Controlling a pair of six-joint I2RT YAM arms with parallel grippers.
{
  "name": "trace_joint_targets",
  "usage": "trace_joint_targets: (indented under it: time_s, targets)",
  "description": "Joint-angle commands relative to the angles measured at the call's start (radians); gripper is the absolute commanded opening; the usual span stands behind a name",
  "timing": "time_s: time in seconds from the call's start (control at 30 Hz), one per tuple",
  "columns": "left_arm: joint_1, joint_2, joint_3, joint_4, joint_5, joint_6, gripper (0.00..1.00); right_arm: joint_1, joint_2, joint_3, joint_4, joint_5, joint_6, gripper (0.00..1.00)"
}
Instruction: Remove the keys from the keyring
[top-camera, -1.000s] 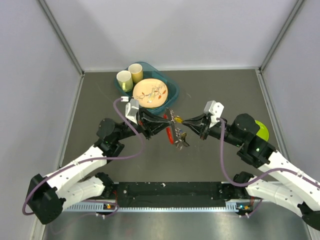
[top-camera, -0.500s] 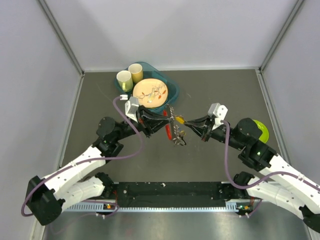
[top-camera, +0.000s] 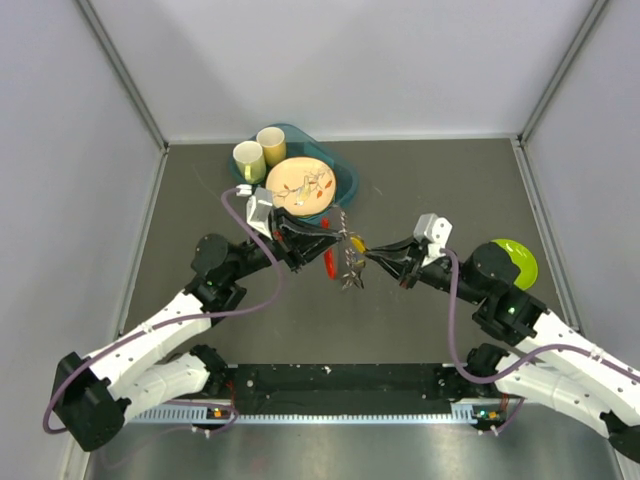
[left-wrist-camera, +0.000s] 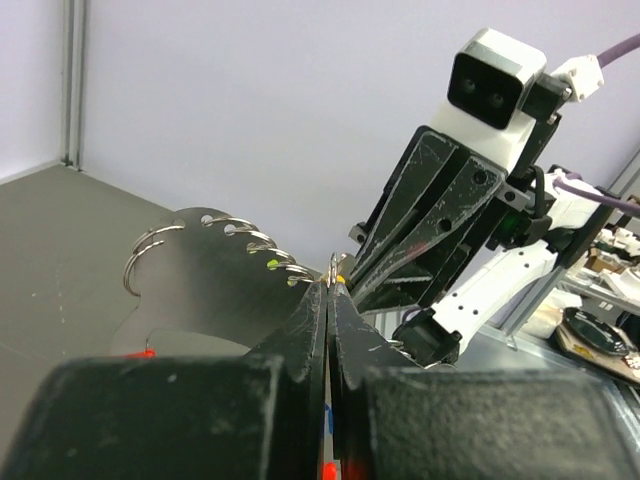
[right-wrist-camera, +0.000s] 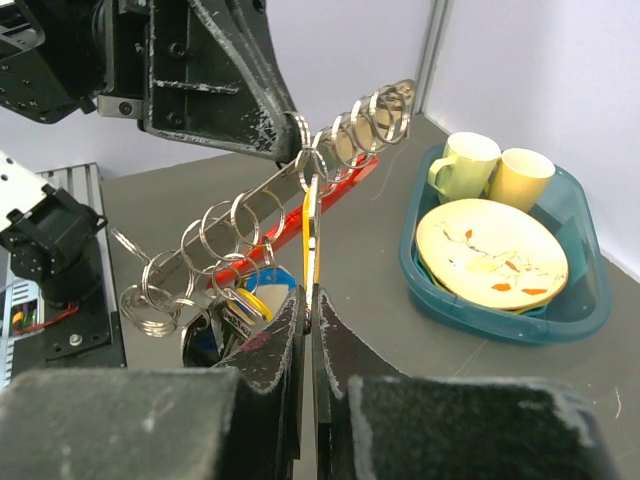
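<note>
Both arms meet above the table's middle, holding the bundle in the air. My left gripper (top-camera: 337, 242) (left-wrist-camera: 331, 285) is shut on the keyring (right-wrist-camera: 300, 185), a thin metal ring by a flat metal strip lined with several rings and backed by a red clip (top-camera: 330, 262). My right gripper (top-camera: 369, 253) (right-wrist-camera: 311, 295) is shut on a yellow-headed key (right-wrist-camera: 311, 230), seen edge-on and still threaded on a ring. Other keys (right-wrist-camera: 240, 300) (top-camera: 351, 272) with blue and yellow heads hang below the strip. In the left wrist view the strip's rings (left-wrist-camera: 225, 245) curve off to the left.
A teal tray (top-camera: 347, 186) at the back holds two cups (top-camera: 260, 148) and a patterned plate (top-camera: 300, 183). A lime-green plate (top-camera: 521, 258) lies at the right, partly behind my right arm. Grey walls close in the table on three sides.
The right arm has stayed nearly in place and its gripper has shifted slightly down with the yellow key. The hanging keys and red clip moved a little left. Both grips held.
</note>
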Motion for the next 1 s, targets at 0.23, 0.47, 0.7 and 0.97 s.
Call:
trace_joint_targets:
  time_s: [0.23, 0.47, 0.7, 0.97]
  targets:
    - [0.007, -0.002, 0.019, 0.166, -0.06, -0.08, 0.0, 0.12, 0.07, -0.001, 0.033, 0.103, -0.069, 0.0]
    - [0.01, -0.025, 0.014, 0.142, -0.098, -0.07, 0.0, 0.157, 0.071, -0.031, 0.039, 0.162, -0.066, 0.0]
    - [0.012, -0.047, 0.008, 0.048, -0.204, -0.033, 0.0, 0.222, 0.093, -0.018, 0.014, 0.272, -0.112, 0.0]
    - [0.012, -0.045, -0.018, 0.118, -0.149, -0.034, 0.0, 0.251, 0.125, 0.052, -0.029, 0.36, -0.132, 0.17]
